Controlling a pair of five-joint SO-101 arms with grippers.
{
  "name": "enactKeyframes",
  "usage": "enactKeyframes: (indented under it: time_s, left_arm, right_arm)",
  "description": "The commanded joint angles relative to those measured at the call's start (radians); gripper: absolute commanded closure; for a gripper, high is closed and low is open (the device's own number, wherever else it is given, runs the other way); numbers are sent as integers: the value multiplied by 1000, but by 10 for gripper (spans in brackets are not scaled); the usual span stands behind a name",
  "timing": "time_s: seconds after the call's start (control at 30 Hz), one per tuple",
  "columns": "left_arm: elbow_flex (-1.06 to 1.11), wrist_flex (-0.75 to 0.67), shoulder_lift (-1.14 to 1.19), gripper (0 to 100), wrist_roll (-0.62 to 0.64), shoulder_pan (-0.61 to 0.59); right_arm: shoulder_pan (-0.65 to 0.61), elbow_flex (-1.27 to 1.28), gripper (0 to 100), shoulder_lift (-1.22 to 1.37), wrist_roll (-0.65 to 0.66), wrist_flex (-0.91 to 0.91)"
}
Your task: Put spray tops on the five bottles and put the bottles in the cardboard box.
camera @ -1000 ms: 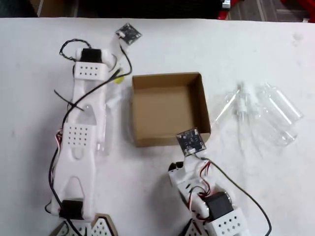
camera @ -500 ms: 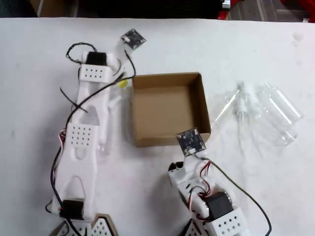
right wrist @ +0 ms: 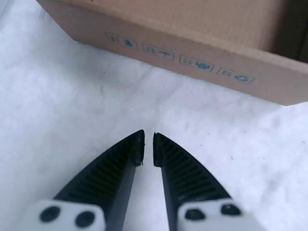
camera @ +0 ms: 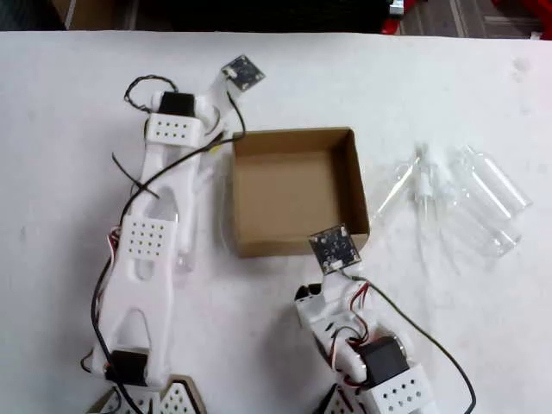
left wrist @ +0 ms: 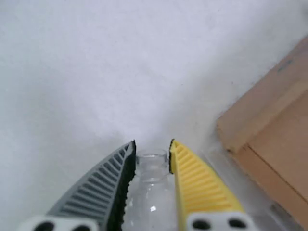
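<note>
Uncapped and in hand: the left claw (left wrist: 152, 144) is closed around the neck of a clear bottle (left wrist: 149, 197), grey and yellow fingers pinching it from either side, with the open rim sitting between the fingertips, just short of their ends. No spray top is on it. The bottle hangs over the white bench (camera: 388, 78) just beside a corner of the cardboard box (left wrist: 274, 144), which sits open with nothing in it in the high view.

The right claw (right wrist: 148, 139) holds nothing; its black fingers stand a narrow slit apart above the bench, near the box's printed outer wall.

More clear bottles (camera: 492, 185) and spray tops (camera: 423, 177) lie in a loose heap on the other side of the box, well apart from both claws.

Doing this step well likely means keeping the bottle out of the box until it is capped. The grip looks very close to the rim, so a top may crowd the fingertips. Holding the neck steady and level, mouth turned toward the free arm, should help. That arm would first need to open wide and fetch a top — the clutter there invites a fumble.
</note>
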Motion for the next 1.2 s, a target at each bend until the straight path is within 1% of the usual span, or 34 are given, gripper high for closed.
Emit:
enactKeyframes:
  time_s: [0.0, 0.27, 0.4, 0.63, 0.73, 0.87, 1.0, 1.17]
  left_arm:
    - [-15, 61, -54, 917, -5, 13]
    - [-15, 209, -243, 921, 2, 22]
    - [-15, 264, -348, 981, 14, 27]
    - [-6, 276, -513, 977, 199, 31]
    - [-5, 279, -595, 977, 302, 59]
    - [-3, 282, -717, 977, 450, 140]
    - [15, 282, -819, 977, 516, 232]
    - [184, 279, -946, 977, 543, 329]
  right_arm:
    - [10, 9, 981, -5, 11, 2]
    - [12, 9, 981, -5, 11, 2]
    - [12, 9, 981, -5, 11, 2]
    - [12, 9, 981, -5, 11, 2]
    - [12, 9, 981, -5, 11, 2]
    - [12, 9, 981, -5, 11, 2]
    - [12, 9, 981, -5, 11, 2]
    - [12, 9, 981, -5, 11, 2]
